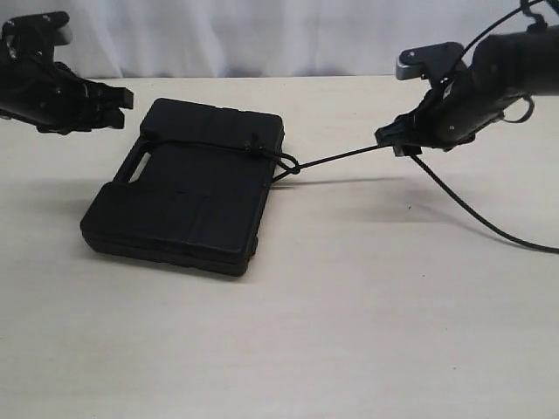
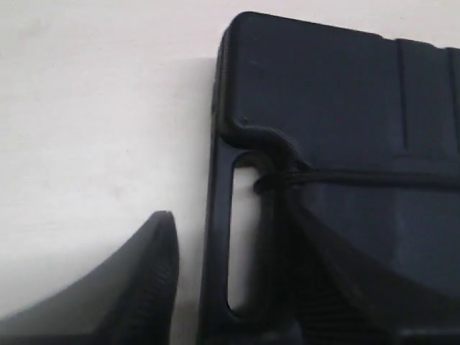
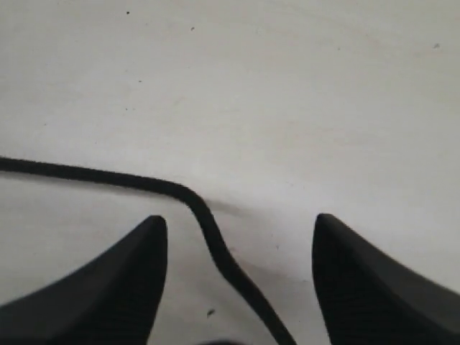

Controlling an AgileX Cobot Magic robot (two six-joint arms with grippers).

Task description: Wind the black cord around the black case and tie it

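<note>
Black case [image 1: 188, 188] lies flat L of centre; black cord [image 1: 341, 157] crosses its far half, leaves R edge into your R gripper [image 1: 395, 142], jaws apart. L gripper [image 1: 124, 103]: jaws apart, far-L. Near table [image 1: 349, 332] bare.

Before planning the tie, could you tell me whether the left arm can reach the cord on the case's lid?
Probably yes: the left gripper hovers open by the black case, at its handle end; the black cord lies uncovered across the lid, and the right gripper is far aside.
</note>
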